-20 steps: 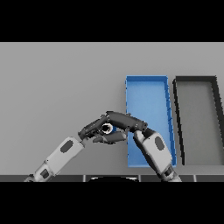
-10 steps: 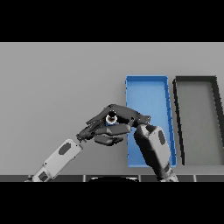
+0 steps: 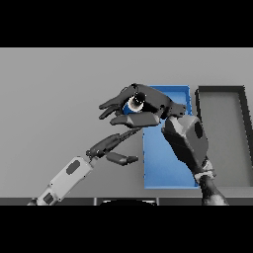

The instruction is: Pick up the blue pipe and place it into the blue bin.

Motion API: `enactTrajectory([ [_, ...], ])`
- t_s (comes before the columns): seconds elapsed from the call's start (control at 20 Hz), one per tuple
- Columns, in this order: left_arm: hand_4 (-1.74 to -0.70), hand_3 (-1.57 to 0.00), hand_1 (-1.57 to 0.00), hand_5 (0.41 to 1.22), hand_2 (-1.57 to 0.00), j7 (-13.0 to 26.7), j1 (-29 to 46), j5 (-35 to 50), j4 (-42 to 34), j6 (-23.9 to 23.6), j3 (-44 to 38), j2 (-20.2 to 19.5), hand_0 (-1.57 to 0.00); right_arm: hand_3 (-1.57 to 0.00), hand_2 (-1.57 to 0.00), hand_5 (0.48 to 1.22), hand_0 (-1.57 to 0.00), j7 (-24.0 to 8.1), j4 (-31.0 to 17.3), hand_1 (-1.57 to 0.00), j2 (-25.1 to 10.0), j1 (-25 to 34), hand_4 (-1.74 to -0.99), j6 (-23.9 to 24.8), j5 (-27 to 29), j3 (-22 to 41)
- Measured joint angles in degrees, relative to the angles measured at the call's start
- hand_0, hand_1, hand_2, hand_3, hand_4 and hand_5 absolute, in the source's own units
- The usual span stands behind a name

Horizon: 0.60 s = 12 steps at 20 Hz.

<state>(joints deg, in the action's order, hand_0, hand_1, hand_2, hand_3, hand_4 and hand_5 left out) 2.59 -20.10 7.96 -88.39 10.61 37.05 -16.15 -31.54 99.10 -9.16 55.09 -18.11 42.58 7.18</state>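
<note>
The blue pipe [image 3: 133, 104] shows end-on as a pale ring with a dark bore. My right hand [image 3: 148, 107] is shut on it, fingers curled over the top and thumb beneath, and holds it up off the table at the blue bin's [image 3: 168, 170] left far edge. The right forearm crosses over the bin's middle. Lower and to the left, my left hand [image 3: 112, 148] lies open, its fingers straight and pointing toward the bin, apart from the pipe.
A dark grey bin [image 3: 223, 94] stands directly right of the blue one, side by side with it. Both reach nearly to the table's front edge. Grey tabletop stretches to the left and far side.
The right hand has lifted the pipe up and slightly right, toward the blue bin. The left hand, which was at the pipe a second ago, has come off it and stayed low.
</note>
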Motion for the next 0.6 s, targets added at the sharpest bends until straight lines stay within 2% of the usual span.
enactTrajectory([
  [0.1, -0.86, 0.00, 0.00, 0.484, 0.00, -0.63, 0.19, 0.30, -0.06, 0.31, -0.23, -0.36, 0.00, -1.57, -1.57, 1.221, -1.57, 1.09, -2.76, -1.57, -1.94, 2.57, -1.497, 2.24, -1.03, -3.49],
  [0.3, -0.84, 0.00, 0.00, 0.477, 0.00, 1.82, 0.79, 0.05, -1.82, -0.64, 0.05, -0.76, 0.00, -1.57, -1.57, 1.221, -1.57, 2.83, -11.37, -1.57, -5.66, 4.93, -1.498, 3.49, -8.74, -7.91],
  [0.45, -0.83, 0.00, 0.00, 0.467, 0.00, 1.43, 1.00, -0.87, -1.41, -1.15, -0.24, -1.43, 0.00, -1.57, -1.57, 1.221, -1.57, 2.85, -17.71, -1.57, -7.81, 3.07, -1.499, 2.52, -11.36, -11.47],
  [0.5, -0.83, 0.00, 0.00, 0.465, 0.00, 2.53, 0.08, -1.08, -1.20, -1.59, -0.17, -0.59, 0.00, -1.57, -1.57, 1.221, -1.57, 2.08, -19.78, -1.57, -7.95, 2.29, -1.499, 2.99, -12.39, -12.39],
  [0.6, -0.83, 0.00, 0.00, 0.461, 0.00, 1.59, 0.83, -1.02, -1.77, -1.76, -0.49, -1.29, 0.00, -1.57, -1.57, 1.221, -1.57, 1.18, -21.64, -1.57, -8.83, -1.49, -1.499, 3.36, -14.10, -14.10],
])
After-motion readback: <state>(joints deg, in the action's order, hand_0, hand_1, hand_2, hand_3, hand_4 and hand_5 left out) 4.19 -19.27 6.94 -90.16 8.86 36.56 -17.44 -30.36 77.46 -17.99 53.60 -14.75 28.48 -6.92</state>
